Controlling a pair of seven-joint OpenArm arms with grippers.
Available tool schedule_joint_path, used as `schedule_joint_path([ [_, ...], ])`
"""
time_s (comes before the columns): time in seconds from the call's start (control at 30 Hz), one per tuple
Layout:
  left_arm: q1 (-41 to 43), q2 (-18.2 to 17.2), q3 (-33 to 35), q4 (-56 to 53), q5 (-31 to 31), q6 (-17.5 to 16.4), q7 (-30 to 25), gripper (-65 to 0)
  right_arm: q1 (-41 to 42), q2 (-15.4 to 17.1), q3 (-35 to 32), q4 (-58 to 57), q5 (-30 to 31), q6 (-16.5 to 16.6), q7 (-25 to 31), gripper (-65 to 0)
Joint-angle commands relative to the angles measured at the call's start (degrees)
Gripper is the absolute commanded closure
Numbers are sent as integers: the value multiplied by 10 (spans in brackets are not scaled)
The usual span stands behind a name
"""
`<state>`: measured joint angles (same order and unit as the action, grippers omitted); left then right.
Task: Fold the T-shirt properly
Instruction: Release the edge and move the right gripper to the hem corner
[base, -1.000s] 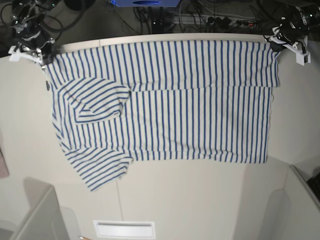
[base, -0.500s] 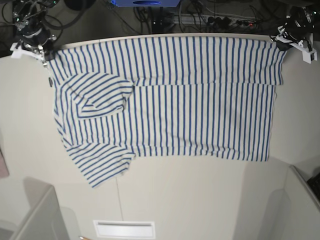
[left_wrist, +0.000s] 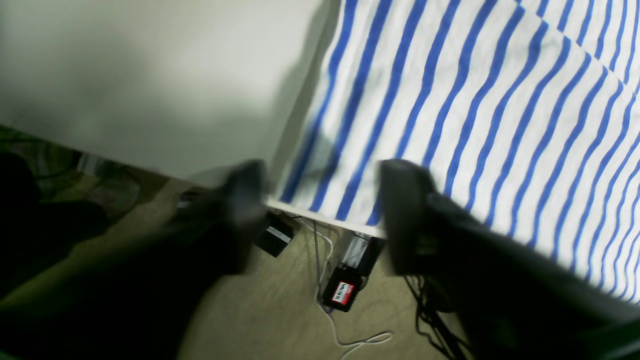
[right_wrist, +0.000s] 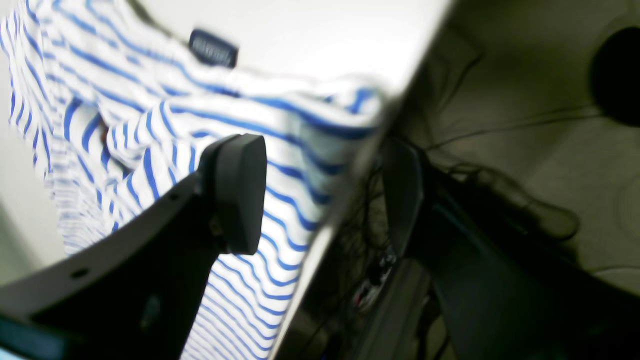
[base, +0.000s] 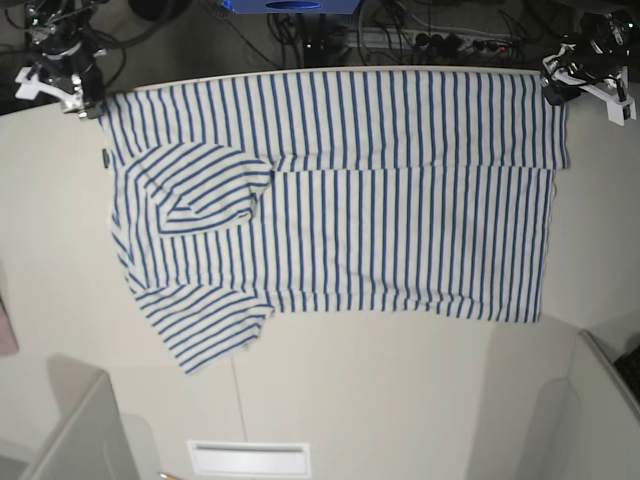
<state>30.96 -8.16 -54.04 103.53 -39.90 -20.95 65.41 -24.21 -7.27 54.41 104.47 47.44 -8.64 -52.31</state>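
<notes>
The T-shirt (base: 380, 210), white with thin blue stripes, lies flat on the pale table (base: 400, 400), its top edge along the far table edge. One sleeve is folded onto the body at the left (base: 205, 185); the other sticks out at the front left (base: 205, 335). My left gripper (base: 560, 92) is at the shirt's far right corner; in the left wrist view it (left_wrist: 325, 215) is open, with the shirt corner (left_wrist: 450, 125) just beyond the fingers. My right gripper (base: 85, 100) is at the far left corner; in the right wrist view it (right_wrist: 320, 200) is open around the cloth edge (right_wrist: 280, 125), near the navy tag (right_wrist: 212, 47).
Beyond the far table edge are cables and power strips on the floor (left_wrist: 340, 292). A white slotted panel (base: 248, 458) sits at the front edge. Grey raised panels stand at the front left (base: 80, 430) and front right (base: 600, 400).
Both grippers drew the shirt's top edge back to the far table edge, flattening the shirt. The whole shirt shifted slightly away from the front.
</notes>
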Motion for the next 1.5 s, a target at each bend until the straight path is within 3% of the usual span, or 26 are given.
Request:
schedule_joint_path([
  [0.0, 6, -8, -18, 10, -5, 1, -7, -472, 3, 8, 2, 20, 8, 2, 9, -351],
  [0.1, 5, -8, -64, 10, -6, 1, -7, -545, 13, 14, 3, 35, 7, 2, 10, -351],
  [0.27, -21, -12, -126, 24, -5, 1, -7, -510, 59, 53, -23, 37, 7, 2, 5, -351],
  [0.43, -45, -23, -102, 92, -8, 1, -7, -359, 109, 102, -113, 33, 5, 2, 9, -350],
  [0.67, -118, -27, -26, 90, -4, 3, -7, 0, 238, 163, -192, -42, 4, 2, 9, -350],
  [0.83, -131, -37, 31, 90, -4, 4, -7, 0, 347, 221, -244, -187, 4, 7, 10, -350],
  [1.0, -132, -37, 31, 90, -4, 2, -7, 0, 448, 267, -298, -349, 4, 90, 20, -350],
  [1.23, -126, -45, 27, 90, -4, 2, -7, 0, 589, 314, -422, -657, 4, 172, 146, -375],
  [1.33, -126, -44, -6, 90, -4, 2, -7, 0, 655, 321, -491, -788, 4, 215, 205, -456],
  [1.47, -126, -45, -45, 89, -4, 2, -7, 0, 711, 318, -575, -908, 4, 262, 272, -467],
])
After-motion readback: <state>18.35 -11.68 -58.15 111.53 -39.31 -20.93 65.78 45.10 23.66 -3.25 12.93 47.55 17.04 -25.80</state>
